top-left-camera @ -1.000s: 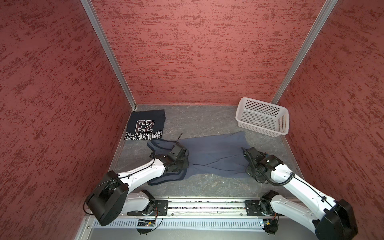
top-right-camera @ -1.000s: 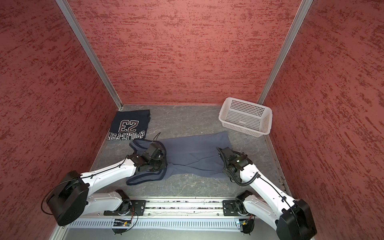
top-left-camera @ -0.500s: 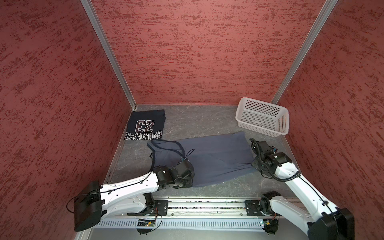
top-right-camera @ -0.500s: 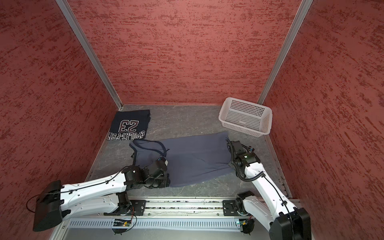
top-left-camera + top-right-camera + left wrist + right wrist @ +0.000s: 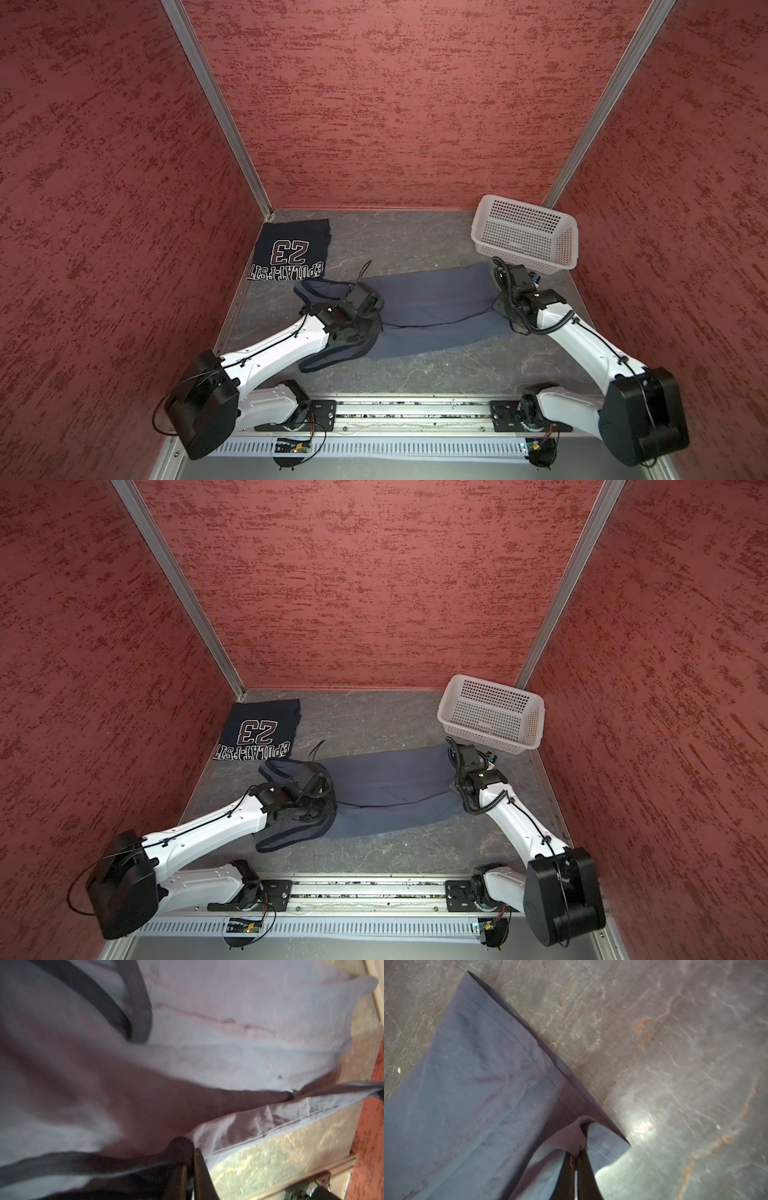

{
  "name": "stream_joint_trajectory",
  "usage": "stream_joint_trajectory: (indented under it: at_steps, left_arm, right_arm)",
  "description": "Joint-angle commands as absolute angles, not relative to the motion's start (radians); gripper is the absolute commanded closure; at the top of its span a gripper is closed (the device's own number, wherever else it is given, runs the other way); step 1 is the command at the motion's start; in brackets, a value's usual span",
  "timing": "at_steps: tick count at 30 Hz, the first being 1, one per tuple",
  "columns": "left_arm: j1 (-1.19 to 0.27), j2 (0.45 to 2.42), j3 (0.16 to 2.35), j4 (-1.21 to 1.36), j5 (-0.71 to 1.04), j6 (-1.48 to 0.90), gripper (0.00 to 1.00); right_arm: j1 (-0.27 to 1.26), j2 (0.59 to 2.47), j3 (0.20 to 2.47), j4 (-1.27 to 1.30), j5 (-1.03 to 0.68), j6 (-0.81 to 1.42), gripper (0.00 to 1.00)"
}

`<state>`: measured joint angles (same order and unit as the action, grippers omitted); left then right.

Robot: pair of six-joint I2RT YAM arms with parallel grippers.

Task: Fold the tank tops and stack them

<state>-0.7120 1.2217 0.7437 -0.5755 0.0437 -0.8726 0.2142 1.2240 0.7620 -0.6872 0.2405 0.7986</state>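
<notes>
Inspector A: End effectors?

Inspector B: Right end effector [image 5: 576,1156] pressed together on a hem corner. Left end effector [image 5: 192,1155] pinches the strap end of the blue-grey tank top [image 5: 432,316], which lies across the surface [image 5: 415,374].

Inspector A: Risk?

Inspector B: Uneven pull could skew the fold or slip the hem. Navy tank top [image 5: 291,253] lies folded in the far-left corner.

1. Navy tank top [image 5: 293,253]: folded flat, "23" print facing up, far left corner.
2. Slate blue-grey tank top [image 5: 432,307]: spread across middle, partly doubled over lengthwise, dark-trimmed straps left, hem right.
</notes>
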Motion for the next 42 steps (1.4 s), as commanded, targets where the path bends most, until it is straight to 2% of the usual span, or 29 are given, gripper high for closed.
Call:
stream_joint_trajectory:
  at_steps: [1,11,22,26,28,34,39,42]
  left_arm:
    - [-0.654,1.255,0.773,-0.536,0.052,-0.813,0.89]
    - [-0.531,1.444,0.814,-0.433,0.135,-0.758,0.88]
    - [-0.495,1.597,0.897,-0.406,0.129,-0.718,0.84]
    - [-0.494,1.617,0.920,-0.432,0.113,-0.706,0.75]
    - [-0.491,1.606,0.927,-0.452,0.098,-0.702,0.67]
    - [-0.492,1.475,0.929,-0.519,0.023,-0.678,0.45]
    - [-0.492,1.387,0.914,-0.555,-0.008,-0.648,0.38]
    - [-0.506,1.353,0.898,-0.551,-0.007,-0.649,0.38]
  right_arm:
    - [0.202,1.261,0.805,-0.573,0.238,0.772,0.99]
    - [0.176,1.378,0.814,-0.485,0.234,0.747,0.98]
    - [0.157,1.496,0.813,-0.438,0.242,0.742,0.95]
    - [0.155,1.503,0.823,-0.434,0.254,0.742,0.83]
    - [0.155,1.503,0.833,-0.447,0.266,0.735,0.71]
    - [0.155,1.459,0.865,-0.520,0.337,0.699,0.45]
    - [0.156,1.339,0.869,-0.562,0.357,0.675,0.25]
    - [0.157,1.283,0.873,-0.563,0.293,0.650,0.23]
